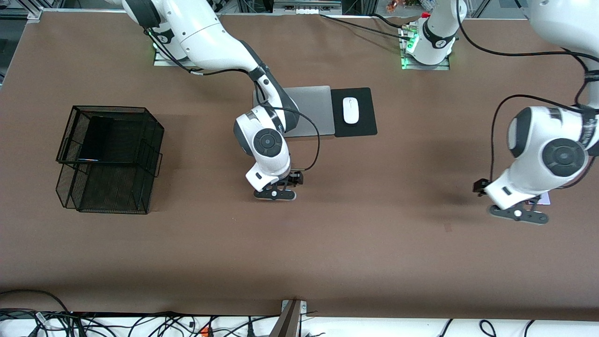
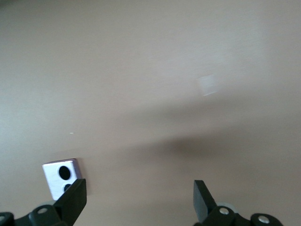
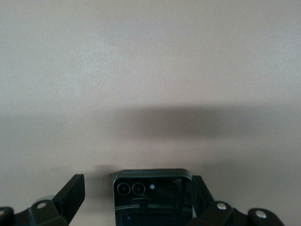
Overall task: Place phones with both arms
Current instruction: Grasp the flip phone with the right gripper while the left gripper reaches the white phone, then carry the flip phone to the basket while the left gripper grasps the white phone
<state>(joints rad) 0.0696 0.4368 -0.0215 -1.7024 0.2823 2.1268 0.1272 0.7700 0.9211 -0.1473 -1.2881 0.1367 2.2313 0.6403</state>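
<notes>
With three phones counted, the small squarish black flip phone (image 3: 153, 197) lies between the wide-open right gripper's (image 3: 136, 200) fingers, the lavender-white squarish phone (image 2: 60, 178) beside the wide left gripper's (image 2: 140, 200) finger on the brown surface (image 1: 374, 234), and the long black slab phone (image 1: 96, 139) in the black wire-mesh basket (image 1: 154, 126).

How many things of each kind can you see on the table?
Phones: 3 (black slab phone in the wire basket, black flip phone, lavender phone)
Wire baskets: 1
Laptops: 1 (grey laptop)
Computer mice: 1 (white mouse)
Mouse pads: 1 (black mouse pad)
Total: 7
</notes>
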